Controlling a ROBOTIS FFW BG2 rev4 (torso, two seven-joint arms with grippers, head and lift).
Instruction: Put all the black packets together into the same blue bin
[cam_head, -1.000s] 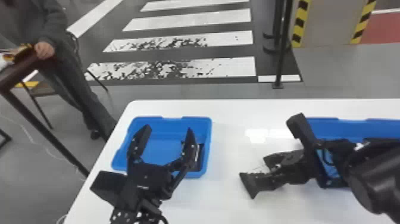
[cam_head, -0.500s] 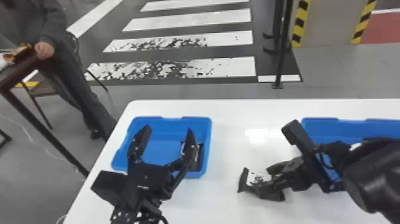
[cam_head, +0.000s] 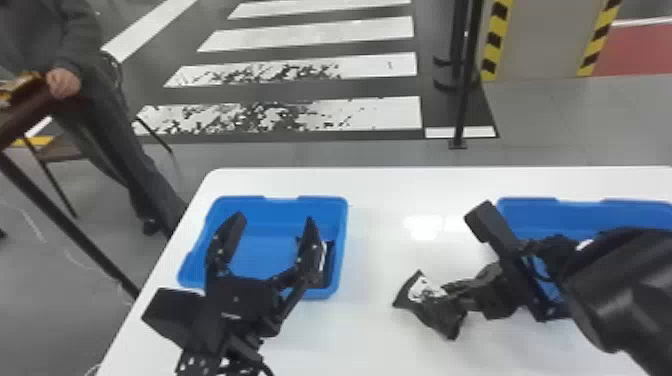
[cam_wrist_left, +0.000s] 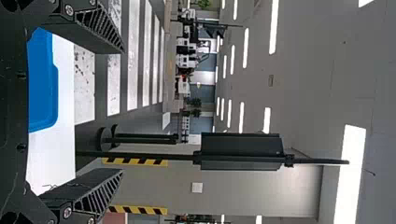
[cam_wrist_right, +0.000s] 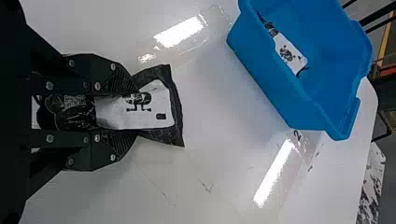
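White table (cam_head: 380, 340): two blue bins (cam_head: 280, 212), one black packet (cam_head: 435, 312) gripped, others binned.

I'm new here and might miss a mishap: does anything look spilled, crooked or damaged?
I see nothing spilled or torn. The black packet in the right gripper looks bunched between its fingers and flares beyond them, probably just from the squeeze.

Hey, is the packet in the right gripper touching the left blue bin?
Apart. The right wrist view shows white tabletop between the packet and that bin.
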